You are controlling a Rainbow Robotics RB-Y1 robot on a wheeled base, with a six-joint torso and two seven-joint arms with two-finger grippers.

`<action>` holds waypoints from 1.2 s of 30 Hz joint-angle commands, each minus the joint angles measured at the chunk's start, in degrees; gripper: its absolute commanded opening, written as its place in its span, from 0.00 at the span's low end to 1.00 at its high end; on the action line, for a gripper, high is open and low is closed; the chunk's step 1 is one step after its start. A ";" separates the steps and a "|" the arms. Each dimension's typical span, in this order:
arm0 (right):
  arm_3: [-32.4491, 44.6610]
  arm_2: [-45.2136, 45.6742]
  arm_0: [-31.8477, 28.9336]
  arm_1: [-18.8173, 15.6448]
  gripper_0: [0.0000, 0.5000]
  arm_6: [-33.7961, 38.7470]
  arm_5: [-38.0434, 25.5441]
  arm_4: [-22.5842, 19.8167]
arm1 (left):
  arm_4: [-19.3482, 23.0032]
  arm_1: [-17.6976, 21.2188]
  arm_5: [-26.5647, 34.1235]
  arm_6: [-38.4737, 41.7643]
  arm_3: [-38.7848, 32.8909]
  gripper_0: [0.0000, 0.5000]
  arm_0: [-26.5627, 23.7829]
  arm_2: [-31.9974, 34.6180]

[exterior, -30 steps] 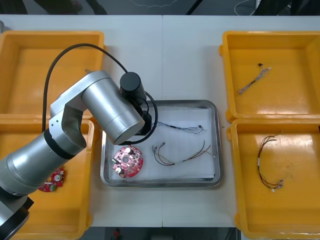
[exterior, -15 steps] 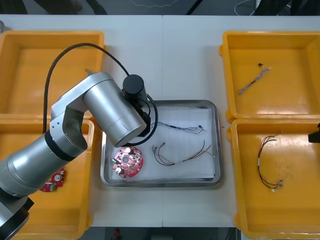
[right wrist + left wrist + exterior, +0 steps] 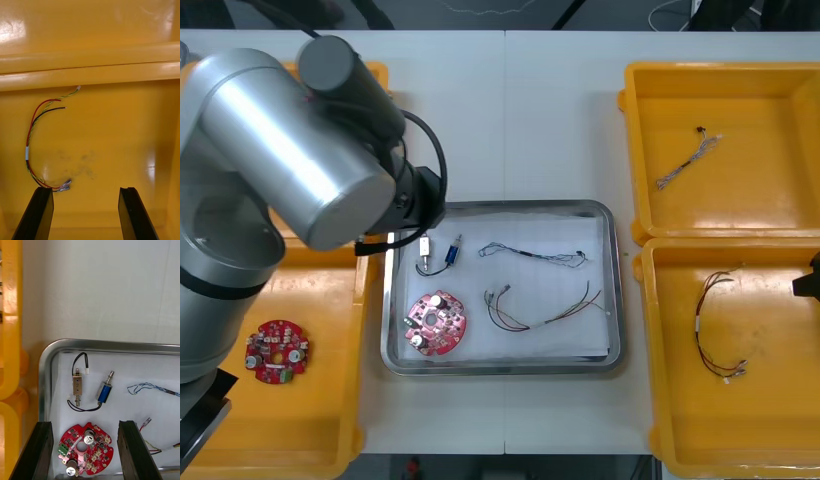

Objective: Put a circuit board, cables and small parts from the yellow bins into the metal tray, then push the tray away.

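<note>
Left claw [image 3: 85, 423]: spread wide, gripping nothing, touching nothing. Hangs above the left end of the metal tray [image 3: 43, 363], over a round red circuit board [image 3: 84, 450] lying on the tray's white inside. Just beyond that board, two small metal parts [image 3: 90, 390], one with a blue body, each with its own thin black wire. Farther along in the same tray, a twisted blue and white cable [image 3: 148, 387] and, nearer the front rim, a loose red and yellow cable [image 3: 545, 308]. Right claw [image 3: 85, 189]: likewise wide open and empty. Hovers inside the near right yellow bin [image 3: 112, 71], above its floor, with a second red and yellow cable [image 3: 32, 138] curled just ahead of one fingertip, apart from it. Tray in the middle of the surface [image 3: 510, 120], between the bins. In the near left bin [image 3: 330, 430], another circuit board [image 3: 275, 352], flat on the floor. In the far right bin [image 3: 740, 80], one thin cable [image 3: 688, 157], one end lying close to the left wall.
</note>
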State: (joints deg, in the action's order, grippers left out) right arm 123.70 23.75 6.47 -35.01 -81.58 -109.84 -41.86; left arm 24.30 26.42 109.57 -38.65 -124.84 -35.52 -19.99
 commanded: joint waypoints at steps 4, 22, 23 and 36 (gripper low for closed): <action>4.79 -7.23 1.79 -4.98 1.00 1.33 -0.16 -1.30 | 7.70 7.33 0.43 -10.48 -9.19 1.00 6.78 10.93; 6.11 -22.35 17.61 -7.88 1.00 0.72 -0.16 -10.09 | 23.87 20.16 0.43 -25.78 -13.23 1.00 22.25 33.87; 6.38 -22.87 18.05 -7.97 1.00 0.63 -0.16 -10.17 | 23.96 20.34 0.43 -26.13 -13.14 1.00 22.86 34.40; 12.26 -35.88 24.82 -8.85 1.00 -1.31 -0.16 -13.60 | 25.63 21.92 0.43 -27.36 -12.62 1.00 33.76 38.97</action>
State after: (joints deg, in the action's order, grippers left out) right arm 133.47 -9.06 27.87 -41.99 -81.60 -109.84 -54.71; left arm 48.92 45.89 109.64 -61.78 -136.32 -4.81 16.39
